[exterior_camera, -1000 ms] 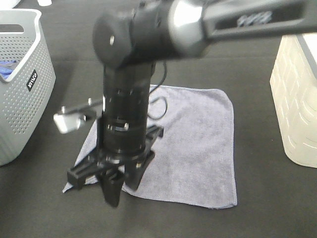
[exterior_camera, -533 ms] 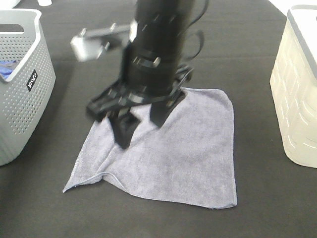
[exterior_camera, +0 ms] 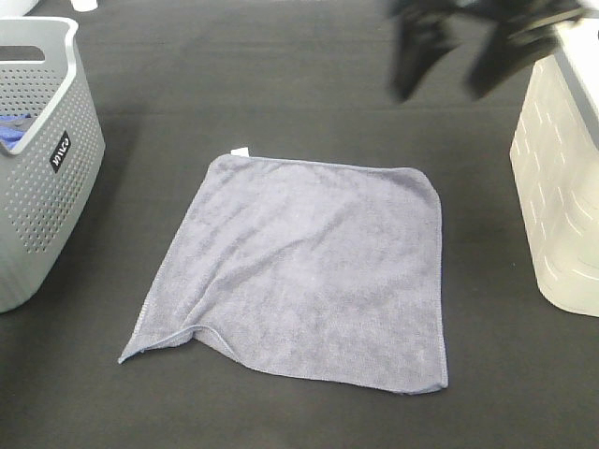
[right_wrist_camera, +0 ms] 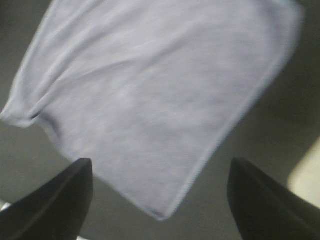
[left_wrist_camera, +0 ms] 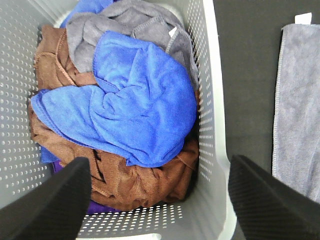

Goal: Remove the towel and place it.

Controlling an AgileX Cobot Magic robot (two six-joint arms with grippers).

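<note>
The towel [exterior_camera: 309, 271], grey-lavender with a small white tag [exterior_camera: 241, 151] at its far left corner, lies spread flat on the black table; its near left corner is slightly rumpled. My right gripper [exterior_camera: 454, 65] hangs blurred above the table's far right, clear of the towel, open and empty. In the right wrist view the towel [right_wrist_camera: 150, 95] lies below the spread fingers [right_wrist_camera: 55, 200]. My left gripper [left_wrist_camera: 160, 200] is open and empty over the grey basket, with the towel's edge [left_wrist_camera: 300, 100] off to one side. The left gripper is out of the exterior high view.
A grey perforated basket [exterior_camera: 47, 178] stands at the left, filled with a bright blue cloth [left_wrist_camera: 130, 100], a brown cloth [left_wrist_camera: 140, 180] and a grey cloth [left_wrist_camera: 125, 20]. A cream basket [exterior_camera: 562, 187] stands at the right edge.
My right arm has risen from the towel's near left corner and swung to the far right, its jaws now wider. The towel has stayed flat on the table.
</note>
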